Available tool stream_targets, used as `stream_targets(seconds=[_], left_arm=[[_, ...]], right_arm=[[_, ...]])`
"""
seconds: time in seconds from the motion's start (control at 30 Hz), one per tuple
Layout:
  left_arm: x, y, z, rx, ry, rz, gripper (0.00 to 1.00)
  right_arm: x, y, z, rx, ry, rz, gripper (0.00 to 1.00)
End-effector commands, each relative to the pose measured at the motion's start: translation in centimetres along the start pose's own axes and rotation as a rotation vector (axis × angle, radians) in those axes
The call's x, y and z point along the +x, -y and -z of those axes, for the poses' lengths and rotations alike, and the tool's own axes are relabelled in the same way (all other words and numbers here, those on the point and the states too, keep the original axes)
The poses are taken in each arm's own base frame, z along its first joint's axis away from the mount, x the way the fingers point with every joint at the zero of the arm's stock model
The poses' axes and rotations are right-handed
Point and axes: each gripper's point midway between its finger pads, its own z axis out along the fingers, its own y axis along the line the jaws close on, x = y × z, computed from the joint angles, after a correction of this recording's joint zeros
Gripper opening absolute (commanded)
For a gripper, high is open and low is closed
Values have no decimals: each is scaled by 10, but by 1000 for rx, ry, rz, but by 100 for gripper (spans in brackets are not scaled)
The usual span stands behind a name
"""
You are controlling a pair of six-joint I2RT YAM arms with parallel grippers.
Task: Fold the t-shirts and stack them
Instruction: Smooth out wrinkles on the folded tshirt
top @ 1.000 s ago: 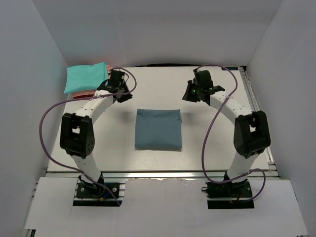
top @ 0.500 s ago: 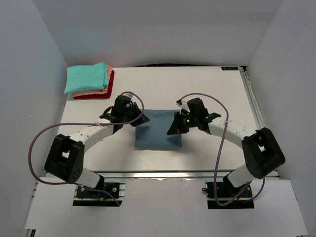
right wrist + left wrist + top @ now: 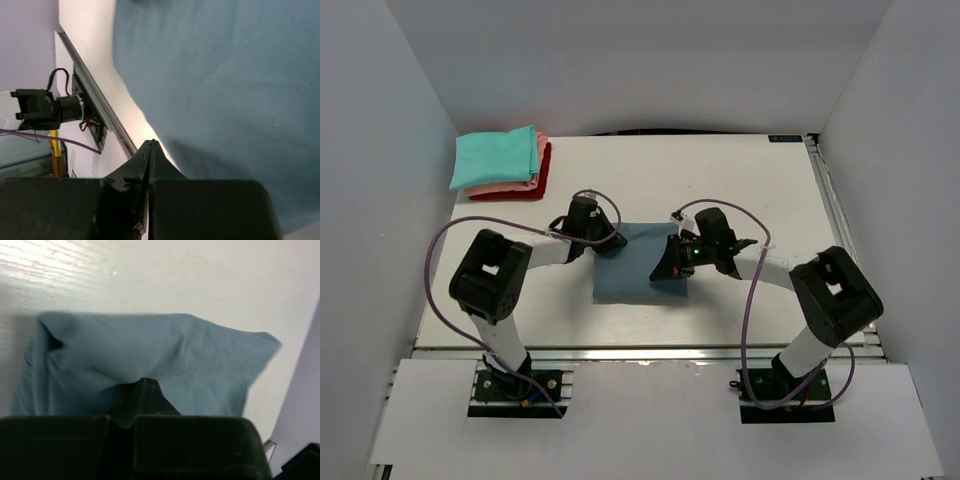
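A folded slate-blue t-shirt [image 3: 638,262] lies mid-table; it also fills the left wrist view [image 3: 175,352] and the right wrist view [image 3: 225,75]. My left gripper [image 3: 604,243] [image 3: 145,383] is shut at its left edge, with cloth puckered around the closed tips. At the shirt's right edge my right gripper [image 3: 666,272] [image 3: 151,143] is shut too, its tips above the cloth, pinching nothing. A stack of folded t-shirts sits at the back left corner: teal [image 3: 495,158] on top, salmon-pink [image 3: 539,152] under it, red [image 3: 510,193] at the bottom.
White walls enclose the table on three sides. A metal rail [image 3: 650,350] runs along the near edge, also visible in the right wrist view [image 3: 95,102]. Purple cables [image 3: 432,290] loop beside both arms.
Both arms came down from the back of the table to the blue t-shirt's two side edges. The left gripper went from open to shut on the cloth; the right, nearly shut before, is now shut above it.
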Motion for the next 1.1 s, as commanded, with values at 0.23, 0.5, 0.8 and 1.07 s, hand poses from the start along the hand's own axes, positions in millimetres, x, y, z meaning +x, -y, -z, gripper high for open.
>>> stream_targets(seconds=[0.23, 0.5, 0.8, 1.07], left_arm=[[-47, -5, -22, 4, 85, -23, 0], [-58, -7, -18, -15, 85, -54, 0], [-106, 42, 40, 43, 167, -102, 2], [-56, 95, 103, 223, 79, -57, 5]], right_arm=[[27, 43, -17, 60, -31, -30, 0], [38, 87, -21, 212, -24, -99, 0], [-20, 28, 1, 159, 97, 58, 0], [-72, 6, 33, 229, 182, 116, 0]])
